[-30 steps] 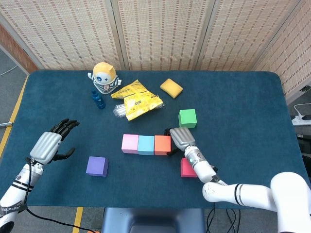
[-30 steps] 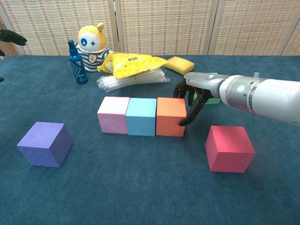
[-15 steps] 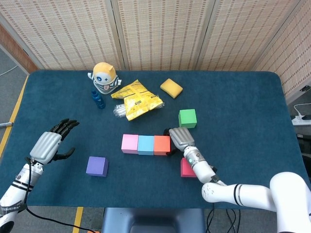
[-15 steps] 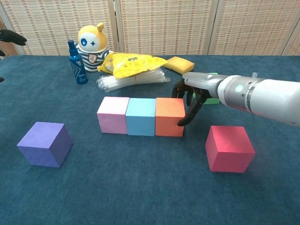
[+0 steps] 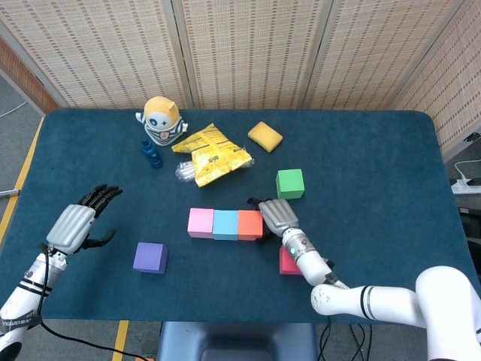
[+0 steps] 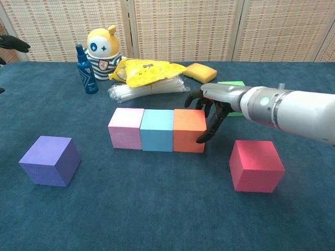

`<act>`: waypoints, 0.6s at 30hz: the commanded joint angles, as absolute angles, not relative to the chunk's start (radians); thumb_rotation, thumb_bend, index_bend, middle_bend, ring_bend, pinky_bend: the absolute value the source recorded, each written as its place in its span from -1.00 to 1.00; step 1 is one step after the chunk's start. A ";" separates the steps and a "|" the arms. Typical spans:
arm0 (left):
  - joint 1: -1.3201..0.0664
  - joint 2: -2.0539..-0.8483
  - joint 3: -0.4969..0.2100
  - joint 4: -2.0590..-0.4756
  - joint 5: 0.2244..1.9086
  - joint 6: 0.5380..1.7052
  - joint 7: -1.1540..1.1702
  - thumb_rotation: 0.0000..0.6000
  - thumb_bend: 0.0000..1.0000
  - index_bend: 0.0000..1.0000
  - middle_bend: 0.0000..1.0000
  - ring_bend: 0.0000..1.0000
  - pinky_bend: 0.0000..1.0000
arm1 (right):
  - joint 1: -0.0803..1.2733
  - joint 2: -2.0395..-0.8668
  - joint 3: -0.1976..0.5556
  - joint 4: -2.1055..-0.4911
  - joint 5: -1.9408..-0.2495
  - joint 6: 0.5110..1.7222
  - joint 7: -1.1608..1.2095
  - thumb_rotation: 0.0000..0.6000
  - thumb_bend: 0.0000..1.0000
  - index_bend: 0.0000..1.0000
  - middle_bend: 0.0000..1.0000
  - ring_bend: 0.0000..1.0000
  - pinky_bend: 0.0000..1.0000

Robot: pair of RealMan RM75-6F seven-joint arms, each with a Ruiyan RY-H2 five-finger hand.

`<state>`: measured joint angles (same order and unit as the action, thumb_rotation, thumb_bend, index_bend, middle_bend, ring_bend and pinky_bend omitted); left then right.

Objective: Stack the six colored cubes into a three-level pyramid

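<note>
Three cubes sit in a row near the middle of the blue worktop (image 5: 376,150), sides touching: pink cube (image 6: 126,128), cyan cube (image 6: 157,130), orange cube (image 6: 189,130). The right hand (image 6: 212,107) is at the orange cube's right end, fingers (image 6: 209,130) curled downward with the thumb at that cube's front right edge and the other tips behind it; it grasps nothing, and the fingers are bent but apart.

The red cube (image 6: 256,166) stands alone on the near side to the right of the row, apart from the orange cube, under the right forearm in the head view. The green cube (image 5: 290,183) lies behind the right hand, toward the far side, mostly hidden by it in the chest view. The purple cube (image 6: 50,160) sits well apart to the left of the row, near the front edge.

The left hand (image 5: 77,222) hovers over the worktop's left part, released, fingers spread and holding nothing; it is near the left edge and beyond the purple cube from the row.

Along the far side lie a yellow toy (image 6: 102,50), a blue bottle (image 6: 85,70) just beside it, a yellow bag (image 6: 151,71) over a bundle of clear straws (image 6: 144,88), and a yellow sponge (image 6: 200,72). Bare cloth stretches between the row and the front edge, and across the whole right part of the worktop.
</note>
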<state>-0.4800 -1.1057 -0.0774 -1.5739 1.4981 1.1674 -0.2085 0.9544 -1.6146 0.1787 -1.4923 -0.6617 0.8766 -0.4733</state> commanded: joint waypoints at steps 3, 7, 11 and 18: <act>-0.485 -1.104 -0.075 -1.580 1.500 1.158 -0.201 1.00 -0.27 -0.82 -0.87 -1.00 -0.62 | 0.950 -1.600 0.173 -1.513 -0.663 0.878 -0.475 1.00 -0.67 -0.77 -0.29 -0.36 0.04; -0.489 -1.103 -0.075 -1.585 1.500 1.150 -0.198 1.00 -0.27 -0.83 -0.87 -1.00 -0.62 | 0.942 -1.575 0.168 -1.548 -0.674 0.885 -0.473 1.00 -0.67 -0.94 -0.41 -0.45 -0.05; -0.507 -1.103 -0.074 -1.584 1.509 1.123 -0.220 1.00 -0.27 -0.83 -0.87 -1.00 -0.62 | 0.916 -1.517 0.160 -1.624 -0.723 0.926 -0.465 1.00 -0.67 -1.00 -0.55 -0.56 -0.11; -0.533 -1.091 -0.076 -1.585 1.502 1.073 -0.286 1.00 -0.27 -0.81 -0.85 -1.00 -0.62 | 0.842 -1.374 0.159 -1.761 -0.811 1.029 -0.428 1.00 -0.67 -1.00 -0.56 -0.57 -0.11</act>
